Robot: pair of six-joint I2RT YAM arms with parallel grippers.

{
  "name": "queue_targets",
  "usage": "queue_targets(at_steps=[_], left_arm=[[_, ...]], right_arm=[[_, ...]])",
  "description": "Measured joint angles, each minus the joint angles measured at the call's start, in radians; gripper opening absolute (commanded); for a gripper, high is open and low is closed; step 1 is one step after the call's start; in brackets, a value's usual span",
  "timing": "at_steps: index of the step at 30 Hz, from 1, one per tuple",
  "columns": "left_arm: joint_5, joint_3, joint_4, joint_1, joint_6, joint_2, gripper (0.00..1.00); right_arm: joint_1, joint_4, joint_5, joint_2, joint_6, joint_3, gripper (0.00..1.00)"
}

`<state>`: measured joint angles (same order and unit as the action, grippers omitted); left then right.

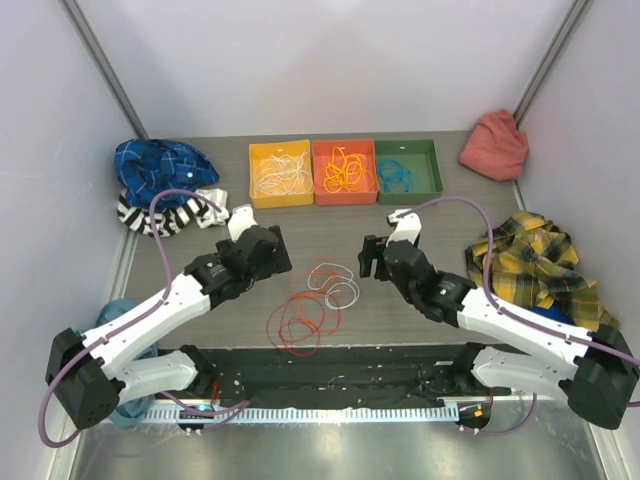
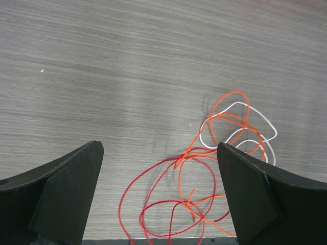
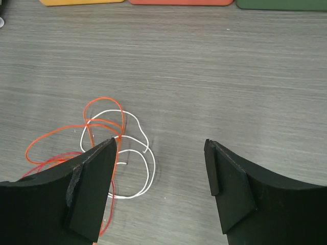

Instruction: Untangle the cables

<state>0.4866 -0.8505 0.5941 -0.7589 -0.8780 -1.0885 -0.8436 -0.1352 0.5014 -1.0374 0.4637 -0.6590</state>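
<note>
While the left gripper (image 2: 159,148) and the right gripper (image 3: 160,143) hang over the table (image 1: 440,215) with jaws spread wide and nothing between them, the cables (image 1: 300,322) lie tangled on the wood-grain surface between the two arms, near the front edge. A white cable (image 3: 152,171) loops across an orange cable (image 2: 232,93), which runs into a red cable (image 2: 137,177). Behind them sit a yellow bin (image 1: 281,150), an orange bin (image 1: 344,146) and a green bin (image 1: 428,165), each holding loose wire.
</note>
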Motion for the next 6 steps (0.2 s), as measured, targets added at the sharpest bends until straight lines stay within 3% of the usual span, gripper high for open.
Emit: queue_targets(at_steps=[6], left_arm=[[-0.013, 0.004, 0.000, 0.000, 0.024, 0.000, 1.00]], right_arm=[[-0.032, -0.025, 0.062, 0.059, 0.015, 0.031, 0.77]])
